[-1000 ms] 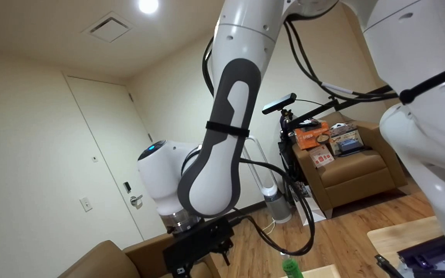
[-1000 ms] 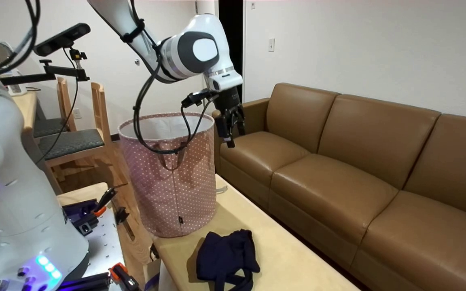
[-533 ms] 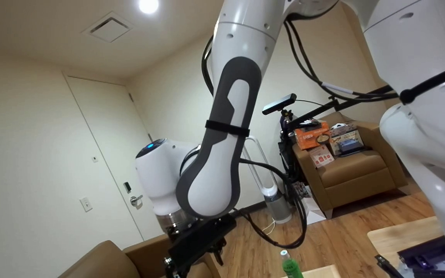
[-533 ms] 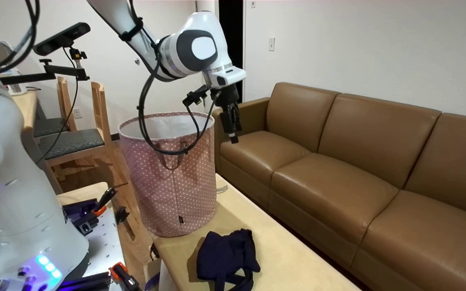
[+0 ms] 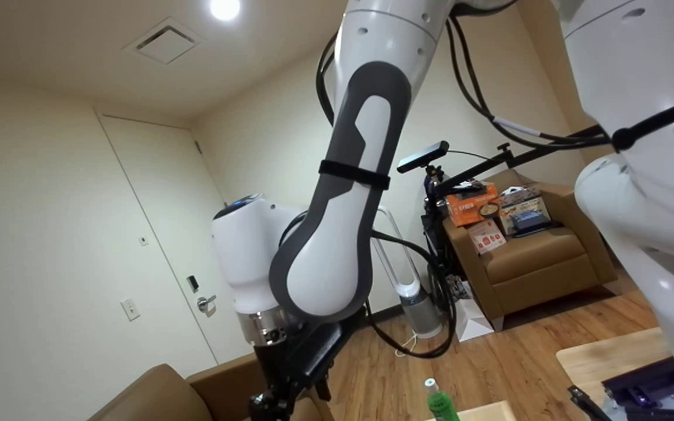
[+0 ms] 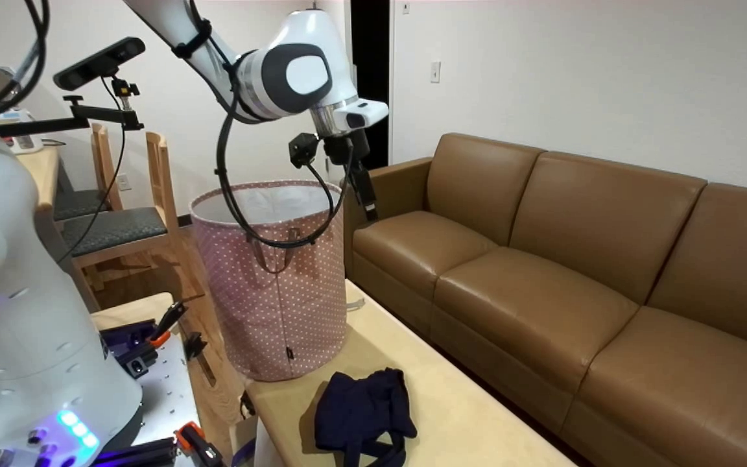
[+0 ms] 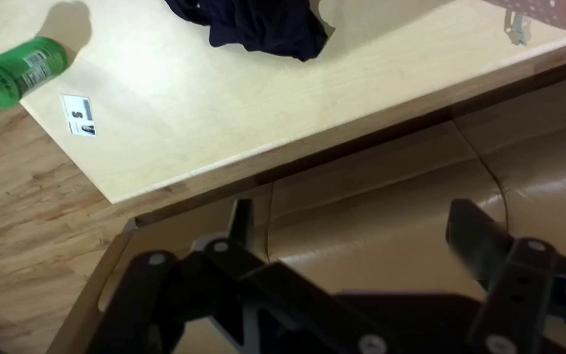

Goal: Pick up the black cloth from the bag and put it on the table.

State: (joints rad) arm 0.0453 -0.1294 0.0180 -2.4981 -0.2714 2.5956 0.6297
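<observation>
Claw [image 7: 354, 214], spread wide and gripping nothing, is pointing down at sofa [image 6: 561, 285]; cloth [image 6: 362, 410] (reading as navy) is lying on table [image 6: 458, 418] near bag [image 6: 283, 305], so placing is looking done; next move is probably calling for retreat only

We see soft, creased, matt fabric in the cloth [image 6: 360, 408], smooth wood on the table [image 6: 461, 428], and a matt textile on the bag [image 6: 283, 311]. The sofa [image 6: 522, 311] is smooth and softly glossy, leather or a likeness; we cannot tell which. We find shiny plastic in the bottle [image 7: 27, 71], matt surfaces on the fingers [image 7: 474, 238], a glossy finish on the arm [image 5: 322, 266], polished metal at its collar [image 5: 264, 323] and grained wood on the floor [image 7: 30, 196].
</observation>
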